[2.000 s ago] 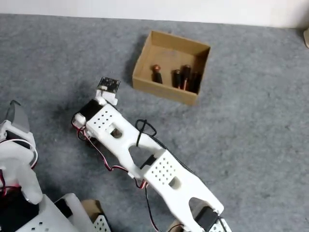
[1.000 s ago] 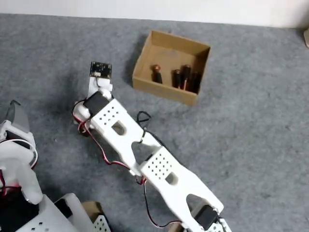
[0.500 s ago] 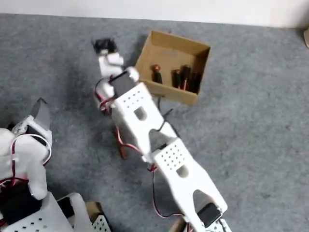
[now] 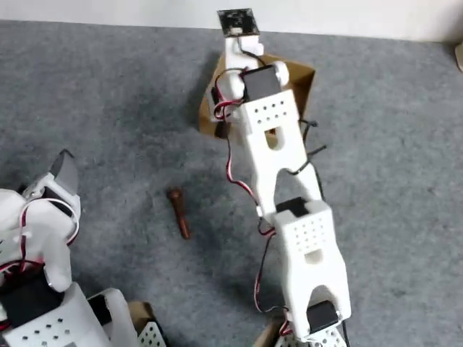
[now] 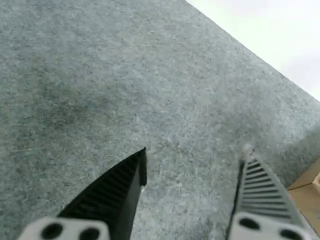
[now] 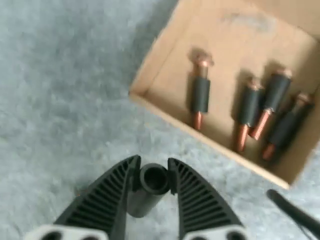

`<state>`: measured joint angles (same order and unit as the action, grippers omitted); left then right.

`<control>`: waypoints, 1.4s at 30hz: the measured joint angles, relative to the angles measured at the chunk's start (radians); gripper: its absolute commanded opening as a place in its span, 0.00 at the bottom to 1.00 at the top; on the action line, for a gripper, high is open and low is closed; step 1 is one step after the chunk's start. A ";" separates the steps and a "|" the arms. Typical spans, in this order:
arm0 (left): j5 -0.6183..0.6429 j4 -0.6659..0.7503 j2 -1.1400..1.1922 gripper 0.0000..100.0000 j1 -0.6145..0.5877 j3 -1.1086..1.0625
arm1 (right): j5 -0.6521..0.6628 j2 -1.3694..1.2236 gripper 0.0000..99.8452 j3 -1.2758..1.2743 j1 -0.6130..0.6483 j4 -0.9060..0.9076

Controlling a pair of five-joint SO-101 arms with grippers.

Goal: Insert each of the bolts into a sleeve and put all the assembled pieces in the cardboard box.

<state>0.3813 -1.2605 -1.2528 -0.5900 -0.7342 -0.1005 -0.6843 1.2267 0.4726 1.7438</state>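
right gripper point(image 6: 153, 163): clamped on a black sleeve point(image 6: 149, 183), open bore facing the wrist camera; held above the carpet just beside the box's near wall
cardboard box point(image 6: 151, 68): holds four assembled pieces point(image 6: 201, 93), copper bolts in black sleeves, lying side by side
loose bolt point(image 4: 179, 212): bare, flat on the grey carpet point(image 4: 108, 108), between the two arms, well apart from the box
left gripper point(image 5: 195, 150): fingers spread wide, nothing between them, above bare carpet
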 measured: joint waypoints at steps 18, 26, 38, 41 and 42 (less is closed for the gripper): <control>0.000 0.103 0.006 0.29 0.252 -0.157 | 0.147 0.727 0.00 -0.882 -0.052 0.000; 0.000 0.338 0.006 0.29 0.393 -0.400 | 0.153 0.707 0.00 -1.221 -0.264 -0.146; 0.000 0.539 0.006 0.29 0.442 -0.565 | 0.192 0.457 0.01 -1.358 -0.292 -0.411; 0.000 0.539 0.006 0.29 0.445 -0.565 | 0.193 0.379 0.01 -1.358 -0.293 -0.440; 0.000 0.539 0.006 0.29 0.445 -0.565 | 0.195 0.354 0.01 -1.358 -0.293 -0.443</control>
<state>0.3813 -0.7219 -1.2467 -0.1450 -1.2988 0.0944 -0.3299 -0.1312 0.1795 1.3004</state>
